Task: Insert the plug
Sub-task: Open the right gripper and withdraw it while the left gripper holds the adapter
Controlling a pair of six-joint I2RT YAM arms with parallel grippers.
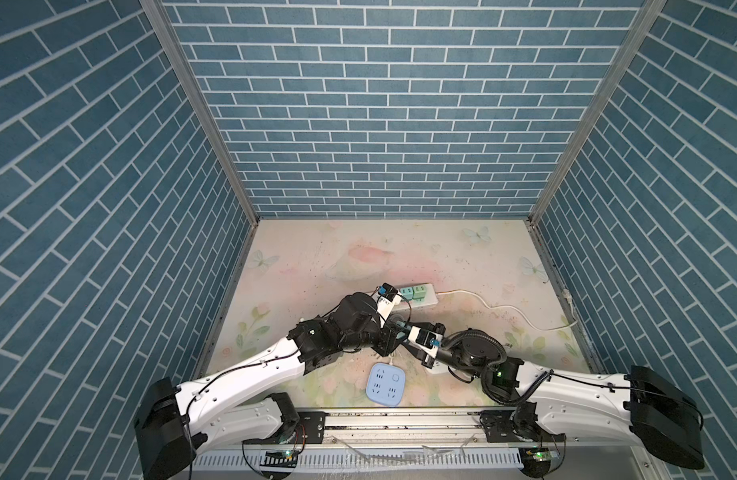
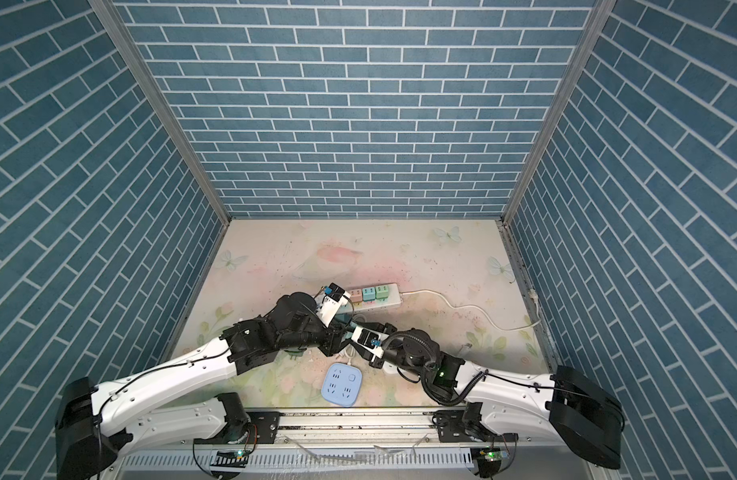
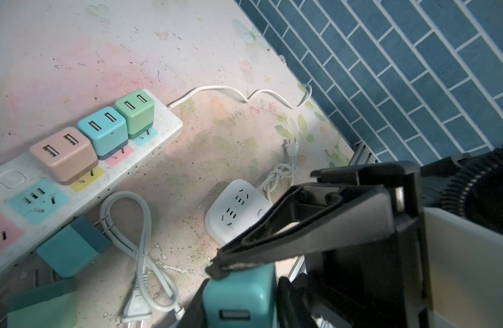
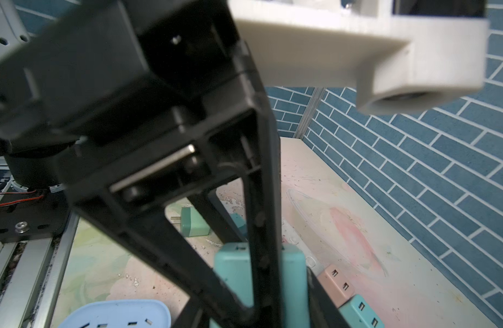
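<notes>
In both top views you have one power strip (image 1: 419, 302) at 12 o'clock of the arms and one blue socket (image 1: 386, 382) at 6; left wrist: three chargers (image 3: 102, 130) seated, left end effector (image 3: 239, 301) pinching the teal plug (image 3: 239, 289) off the strip; right wrist: right end effector (image 4: 261, 298) clamping it too.

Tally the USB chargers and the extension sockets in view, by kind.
charger: 6
extension socket: 3
total: 9
</notes>
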